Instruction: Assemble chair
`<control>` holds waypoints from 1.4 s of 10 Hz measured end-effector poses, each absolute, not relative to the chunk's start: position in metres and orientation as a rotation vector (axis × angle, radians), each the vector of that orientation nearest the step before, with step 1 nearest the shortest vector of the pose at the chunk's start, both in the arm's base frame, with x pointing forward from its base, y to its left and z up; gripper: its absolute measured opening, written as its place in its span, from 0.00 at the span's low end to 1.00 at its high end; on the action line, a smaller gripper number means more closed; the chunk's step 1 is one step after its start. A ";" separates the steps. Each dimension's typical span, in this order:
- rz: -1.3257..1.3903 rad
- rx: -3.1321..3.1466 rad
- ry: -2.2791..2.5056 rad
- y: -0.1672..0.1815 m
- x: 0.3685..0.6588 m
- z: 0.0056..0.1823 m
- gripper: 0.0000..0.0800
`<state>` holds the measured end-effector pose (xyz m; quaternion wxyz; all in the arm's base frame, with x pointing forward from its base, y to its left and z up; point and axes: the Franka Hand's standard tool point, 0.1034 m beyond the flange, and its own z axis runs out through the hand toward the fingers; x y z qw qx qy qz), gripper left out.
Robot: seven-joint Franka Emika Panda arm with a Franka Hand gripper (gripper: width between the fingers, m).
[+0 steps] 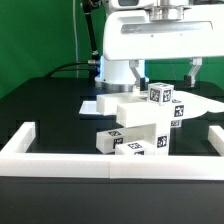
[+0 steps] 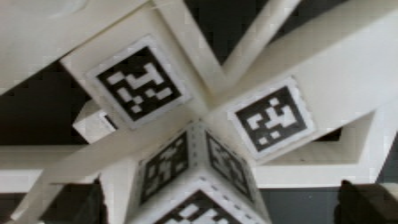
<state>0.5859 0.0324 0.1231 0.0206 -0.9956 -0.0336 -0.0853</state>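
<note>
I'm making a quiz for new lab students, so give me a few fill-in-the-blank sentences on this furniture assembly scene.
1. The chair parts are coloured ____.
2. Each part bears black-and-white square ____.
3. The gripper above the pile has its jaws ____.
4. The table under the parts is coloured ____.

Missing words: white; tags; open; black
</note>
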 end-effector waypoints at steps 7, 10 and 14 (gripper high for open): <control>-0.261 -3.086 -0.582 0.025 0.586 0.122 0.78; -0.260 -3.094 -0.517 0.025 0.586 0.122 0.36; -0.258 -3.108 -0.040 0.026 0.586 0.122 0.36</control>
